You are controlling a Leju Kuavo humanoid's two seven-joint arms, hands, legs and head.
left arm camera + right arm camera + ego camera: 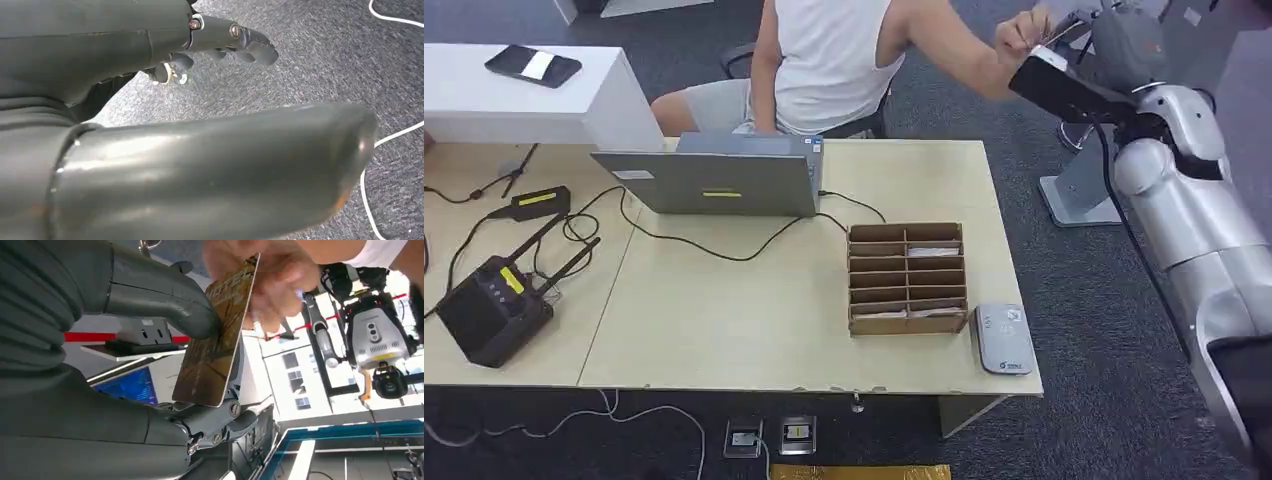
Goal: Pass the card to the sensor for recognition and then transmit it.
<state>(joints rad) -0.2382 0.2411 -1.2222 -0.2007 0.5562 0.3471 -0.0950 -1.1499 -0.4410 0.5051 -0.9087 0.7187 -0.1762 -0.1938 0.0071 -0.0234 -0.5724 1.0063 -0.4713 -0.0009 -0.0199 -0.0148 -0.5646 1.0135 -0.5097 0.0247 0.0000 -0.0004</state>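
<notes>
Gold card (215, 340), lettering unreadable

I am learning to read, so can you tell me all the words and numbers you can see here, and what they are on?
Card in the right hand: gold lettering, too blurred to read.
Sensor: small marks, too small to read.
Laptop: yellow strip and white sticker, unreadable.
Black box: yellow label, unreadable.

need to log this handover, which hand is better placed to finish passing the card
Right. The right hand pinches the card, raised where the person's hand already grasps it. The left hand hangs over the floor.
</notes>
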